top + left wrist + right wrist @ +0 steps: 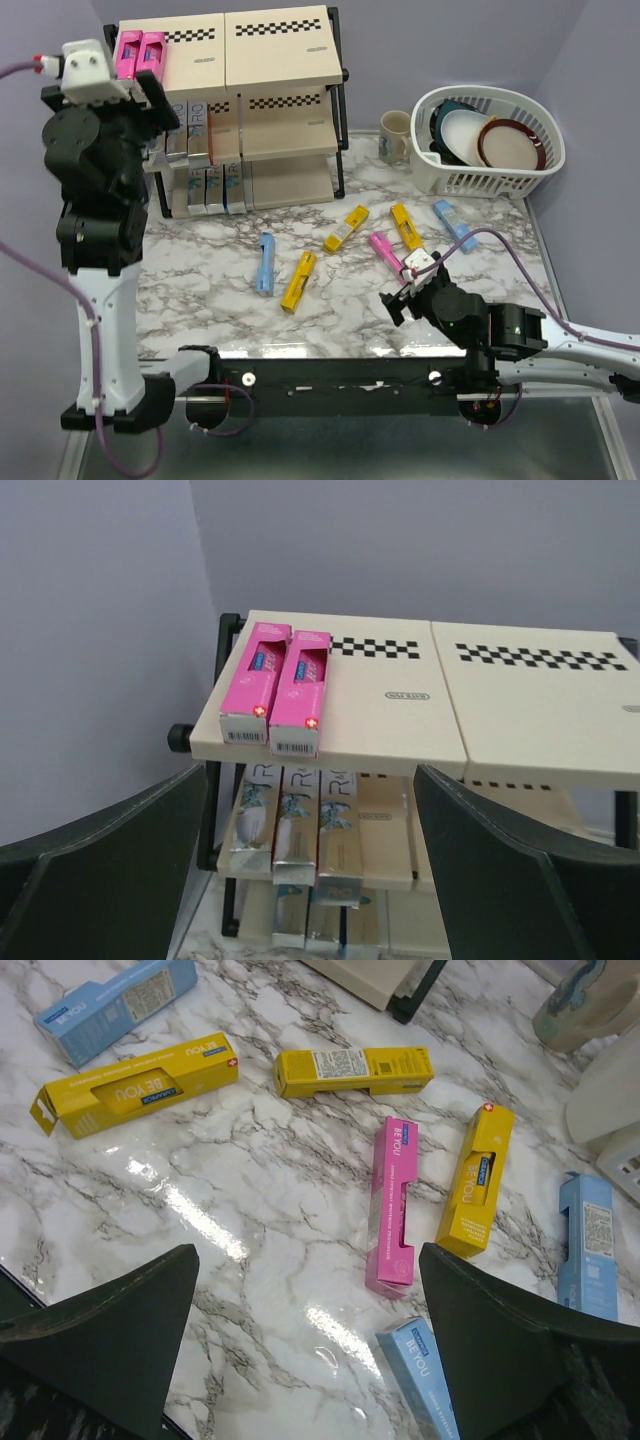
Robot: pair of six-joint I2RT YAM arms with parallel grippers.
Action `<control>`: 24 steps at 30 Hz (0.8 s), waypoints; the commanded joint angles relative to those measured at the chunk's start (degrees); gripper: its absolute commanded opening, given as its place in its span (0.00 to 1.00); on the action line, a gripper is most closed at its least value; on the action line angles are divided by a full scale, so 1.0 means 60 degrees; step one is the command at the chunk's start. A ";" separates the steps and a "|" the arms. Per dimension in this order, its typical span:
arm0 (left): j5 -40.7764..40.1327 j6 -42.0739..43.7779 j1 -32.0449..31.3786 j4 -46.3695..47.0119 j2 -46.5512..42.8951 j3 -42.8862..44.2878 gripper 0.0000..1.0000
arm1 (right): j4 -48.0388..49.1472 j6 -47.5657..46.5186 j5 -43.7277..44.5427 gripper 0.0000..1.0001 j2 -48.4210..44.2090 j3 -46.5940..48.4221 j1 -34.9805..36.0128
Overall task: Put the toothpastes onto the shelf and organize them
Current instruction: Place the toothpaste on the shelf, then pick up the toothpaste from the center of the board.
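My right tool (305, 1260) gapes wide and empty, well above the marble surface (230, 1230). A pink toothpaste (392, 1205) lies just ahead, bare marble beside it. Farther off, my left tool (310, 770) stands spread, holding nothing, facing the shelf (520, 710) at its top-left edge, where two pink cartons (275, 690) sit touching.

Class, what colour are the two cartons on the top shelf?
Pink cartons; clearest in the left wrist view.

We are looking at a table (200, 290) whose white, grey-veined marble top is filling most of the view. Plain lavender-grey walls (450, 40) are closing it in behind and on both sides. Light is glinting off the glossy marble in bright patches (205, 1218). A white plastic basket (470, 182) is standing at the far right corner, with a mug (393, 135) sitting just beside it.
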 commanded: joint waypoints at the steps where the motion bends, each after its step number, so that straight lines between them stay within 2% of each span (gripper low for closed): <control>1: 0.1606 -0.1131 -0.0016 -0.0123 -0.1542 -0.1522 0.98 | -0.0399 0.0882 -0.0689 1.00 0.0451 0.0599 -0.0761; 5: 0.2235 -0.1425 -0.0030 -0.0342 -0.3166 -0.3000 0.99 | -0.0486 0.1204 -0.1553 1.00 0.1065 0.0848 -0.1481; 12: 0.3290 -0.1630 -0.0016 -0.1382 -0.5073 -0.4701 0.99 | -0.0502 0.1659 -0.3121 1.00 0.2076 0.0819 -0.3194; 16: 0.4124 -0.1909 -0.0045 -0.1207 -0.6201 -0.6341 0.99 | -0.0706 0.1936 -0.3810 1.00 0.2999 0.1097 -0.4526; 24: 0.5634 -0.2464 -0.0309 -0.0725 -0.7579 -0.9286 0.99 | -0.0546 0.2142 -0.5084 1.00 0.5355 0.1288 -0.6051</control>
